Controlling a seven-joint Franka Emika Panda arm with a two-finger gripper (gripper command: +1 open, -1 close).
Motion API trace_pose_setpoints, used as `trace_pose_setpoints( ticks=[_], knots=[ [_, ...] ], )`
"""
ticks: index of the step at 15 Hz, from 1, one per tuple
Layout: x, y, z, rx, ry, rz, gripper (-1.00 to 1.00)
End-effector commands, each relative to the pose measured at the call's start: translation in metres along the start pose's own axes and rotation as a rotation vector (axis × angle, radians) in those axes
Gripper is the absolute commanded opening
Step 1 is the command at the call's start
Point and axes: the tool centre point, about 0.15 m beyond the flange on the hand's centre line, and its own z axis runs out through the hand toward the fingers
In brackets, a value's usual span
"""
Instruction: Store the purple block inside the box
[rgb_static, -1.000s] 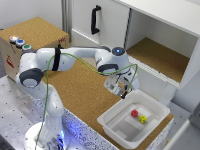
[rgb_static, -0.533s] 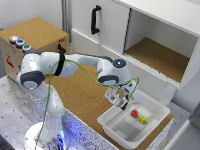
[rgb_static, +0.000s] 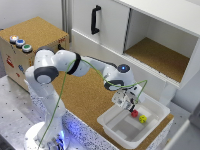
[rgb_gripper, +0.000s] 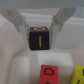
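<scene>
The purple block (rgb_gripper: 41, 39), a dark cube with a yellow letter on the face toward the wrist camera, sits clamped between the two pale fingers (rgb_gripper: 21, 24) of the gripper (rgb_gripper: 41, 36), which is closed on it from either side. In the exterior view the gripper (rgb_static: 125, 102) hangs over the white box (rgb_static: 158, 108), well inside the rim nearer the arm, so the block appears to be above the box's floor and not yet resting on it; how high it is held I cannot tell. Inside the box, just beside the block, lie a red lettered block (rgb_gripper: 49, 74) and a yellow block (rgb_gripper: 78, 73), seen in the exterior view as a red block (rgb_static: 134, 113) and a yellow block (rgb_static: 143, 119) on the box floor, away from the arm. The main risk, as I judge it, is that release from a height lets the cube bounce or tumble onto the red block and come to rest tilted against it. The near rim is less of a risk: the fingers are well inside the box wall, so a straight descent should clear the rim and not tip or drag the light plastic box across the cork tabletop (rgb_static: 82, 100). A green cable (rgb_static: 98, 67) loops close to the wrist and could snag if the arm turns sharply.
</scene>
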Motion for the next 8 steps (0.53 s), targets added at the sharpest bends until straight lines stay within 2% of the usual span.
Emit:
trace_pose_setpoints(
  ticks=[1,4,5,8],
  knots=[
    [0.03,0.02,0.047,0.142,-0.004,-0.001,-1.0],
    [0.031,0.023,0.055,0.179,-0.044,0.03,-1.0],
    [0.031,0.024,0.055,0.171,-0.046,0.031,1.0],
    [0.03,0.031,0.042,0.175,-0.019,0.028,1.0]
  ],
)
